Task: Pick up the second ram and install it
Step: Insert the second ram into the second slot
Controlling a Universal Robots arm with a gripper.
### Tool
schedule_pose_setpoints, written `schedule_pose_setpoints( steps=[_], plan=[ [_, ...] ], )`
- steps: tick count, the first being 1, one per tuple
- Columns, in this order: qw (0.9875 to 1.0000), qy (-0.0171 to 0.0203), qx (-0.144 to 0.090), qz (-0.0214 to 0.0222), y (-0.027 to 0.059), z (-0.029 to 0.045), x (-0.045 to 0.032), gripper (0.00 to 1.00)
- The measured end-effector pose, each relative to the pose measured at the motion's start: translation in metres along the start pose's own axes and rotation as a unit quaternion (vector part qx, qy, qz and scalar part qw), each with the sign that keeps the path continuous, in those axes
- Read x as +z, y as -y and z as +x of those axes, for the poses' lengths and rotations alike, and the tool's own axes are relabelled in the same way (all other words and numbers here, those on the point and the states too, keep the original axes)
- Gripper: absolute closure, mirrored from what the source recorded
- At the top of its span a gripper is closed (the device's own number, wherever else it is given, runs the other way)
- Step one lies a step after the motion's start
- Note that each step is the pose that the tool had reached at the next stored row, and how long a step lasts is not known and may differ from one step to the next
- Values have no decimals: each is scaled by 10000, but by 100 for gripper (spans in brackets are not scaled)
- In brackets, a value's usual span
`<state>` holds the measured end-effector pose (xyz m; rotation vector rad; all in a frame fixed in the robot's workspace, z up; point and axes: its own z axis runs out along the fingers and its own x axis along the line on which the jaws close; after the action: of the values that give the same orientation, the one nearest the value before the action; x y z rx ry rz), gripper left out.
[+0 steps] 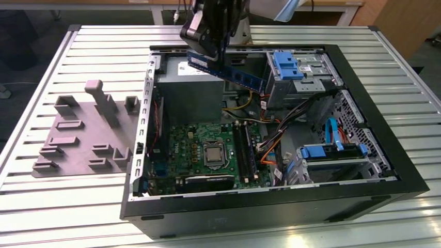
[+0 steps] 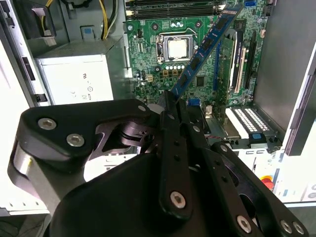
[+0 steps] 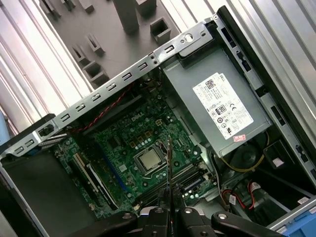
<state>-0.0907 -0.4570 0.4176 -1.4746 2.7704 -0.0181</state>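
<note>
My gripper (image 1: pixel 206 50) hangs above the back of the open computer case (image 1: pixel 386 170), shut on the second ram (image 1: pixel 234 73). The blue-green stick juts from the fingers toward the exterior view's right, tilted down over the power supply. In the second wrist view the ram (image 2: pixel 210 42) slants away from the gripper (image 2: pixel 170 106) over the green motherboard (image 2: pixel 153 64). The first wrist view shows the ram (image 3: pixel 169 160) edge-on as a thin line above the gripper (image 3: pixel 170 210). The long black memory slots (image 1: pixel 245 151) lie below, beside the CPU socket (image 1: pixel 214 154).
A grey power supply (image 1: pixel 187 95) sits under the gripper. Blue-tabbed drive bays (image 1: pixel 289 67) and orange and yellow cables (image 1: pixel 272 150) fill the case on the exterior view's right. A grey foam fixture (image 1: pixel 76 134) lies on the slatted table on the left.
</note>
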Motion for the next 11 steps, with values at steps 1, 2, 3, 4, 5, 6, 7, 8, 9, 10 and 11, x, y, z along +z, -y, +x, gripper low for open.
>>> schedule_pose_setpoints(
  steps=[1, 2, 3, 4, 5, 6, 7, 8, 9, 10, 11],
  plan=[
    [10000, 0, 13, 0, 0, 0, 0, 86],
    [10000, 0, 31, 0, 1, -1, 1, 86],
    [10000, 0, 59, 0, 1, -1, 1, 86],
    [10000, -1, 98, -1, 1, -1, 1, 86],
    [9999, -2, 149, -1, 1, -1, 1, 86],
    [9998, -3, 211, -1, 1, -1, 2, 86],
    [9996, -4, 283, -1, 1, -1, 3, 86],
    [9993, -4, 366, -1, 1, -1, 4, 86],
    [9990, -5, 455, -1, 1, -1, 5, 86],
    [9985, -7, 545, -1, 1, -1, 7, 86],
    [9979, -7, 642, -2, 1, -1, 8, 86]
  ],
)
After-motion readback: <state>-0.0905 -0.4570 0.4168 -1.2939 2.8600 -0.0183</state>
